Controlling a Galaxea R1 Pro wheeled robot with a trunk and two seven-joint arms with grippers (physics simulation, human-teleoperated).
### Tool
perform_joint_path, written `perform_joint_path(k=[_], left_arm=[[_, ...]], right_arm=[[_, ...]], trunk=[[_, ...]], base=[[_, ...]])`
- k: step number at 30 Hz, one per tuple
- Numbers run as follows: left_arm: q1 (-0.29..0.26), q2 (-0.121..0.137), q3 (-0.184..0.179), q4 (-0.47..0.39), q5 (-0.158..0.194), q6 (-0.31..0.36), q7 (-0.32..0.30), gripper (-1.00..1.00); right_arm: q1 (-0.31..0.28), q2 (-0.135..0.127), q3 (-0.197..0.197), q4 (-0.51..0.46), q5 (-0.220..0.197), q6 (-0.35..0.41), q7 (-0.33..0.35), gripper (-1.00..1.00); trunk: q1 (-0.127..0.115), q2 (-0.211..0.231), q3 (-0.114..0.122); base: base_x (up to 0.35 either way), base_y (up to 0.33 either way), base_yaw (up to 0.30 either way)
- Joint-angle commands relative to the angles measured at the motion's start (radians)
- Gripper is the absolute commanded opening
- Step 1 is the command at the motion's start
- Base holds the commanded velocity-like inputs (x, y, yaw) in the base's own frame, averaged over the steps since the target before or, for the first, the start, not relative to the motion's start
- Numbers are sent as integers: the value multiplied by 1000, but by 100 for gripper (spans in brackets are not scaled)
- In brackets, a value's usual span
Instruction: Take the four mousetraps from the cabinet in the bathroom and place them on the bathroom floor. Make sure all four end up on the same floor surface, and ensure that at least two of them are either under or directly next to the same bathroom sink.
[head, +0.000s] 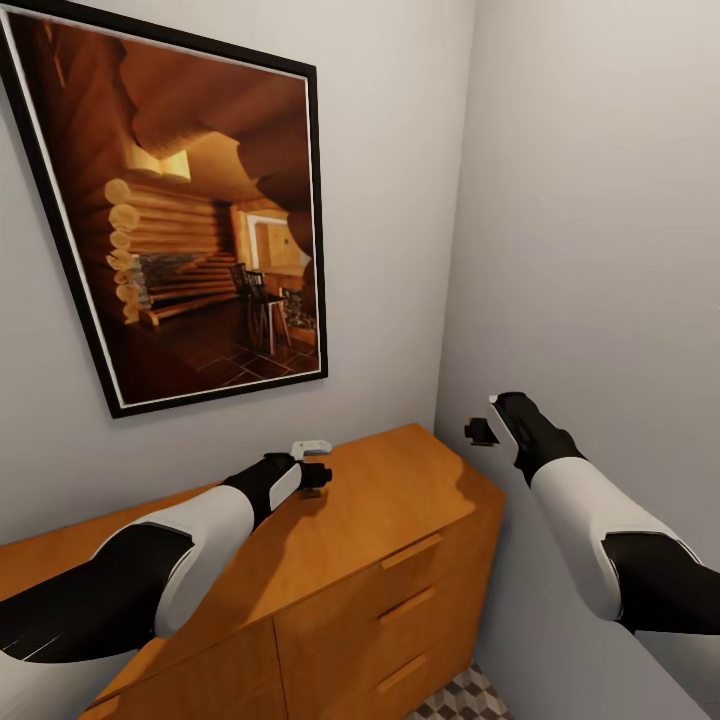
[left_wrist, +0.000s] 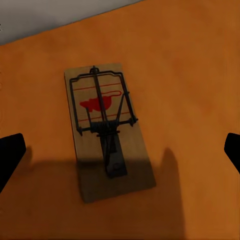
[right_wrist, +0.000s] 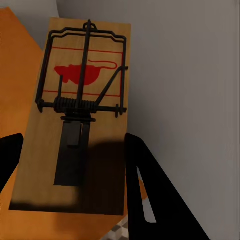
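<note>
A: Why is the left gripper (head: 318, 476) hovering over the cabinet (head: 380, 520)?

B: Its jaws are spread wide and empty above a mousetrap (left_wrist: 106, 130) lying flat on the cabinet's top surface, probably lining up a grasp.

A: And the right gripper (right_wrist: 70, 150)?

B: Closed on a second mousetrap (right_wrist: 80, 115), held off the cabinet's end near the wall. No readable writing, just a red mouse printed on each.

Framed log-cabin interior picture (head: 195, 225) on pale grey corner walls (head: 590, 200).
</note>
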Motion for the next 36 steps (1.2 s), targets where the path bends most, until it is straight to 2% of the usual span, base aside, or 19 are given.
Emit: perform_joint_path(k=[1,4,11,16,36], left_arm=[[0,0,-8,-2,11,5,5,100],[0,0,-8,-1,11,6,5,100],[0,0,-8,0,11,6,4,100],[0,0,-8,0,11,2,4,100],[0,0,-8,0,11,-3,8,100]], right_arm=[[-1,0,3,-4,-9,5,-9,-100],[-1,1,4,-10,-8,11,-10,-100],[-1,12,35,-15,-8,38,-11,-100],[-1,17,47,-15,-8,39,-11,-100],[-1,18,52,-15,-7,36,-11,-100]], trunk=[[0,-1,-1],[12,-22,-11],[38,-71,-33],[38,-71,-33],[38,-71,-33]], base=[[0,0,0],[0,0,0],[0,0,0],[0,0,0],[0,0,0]])
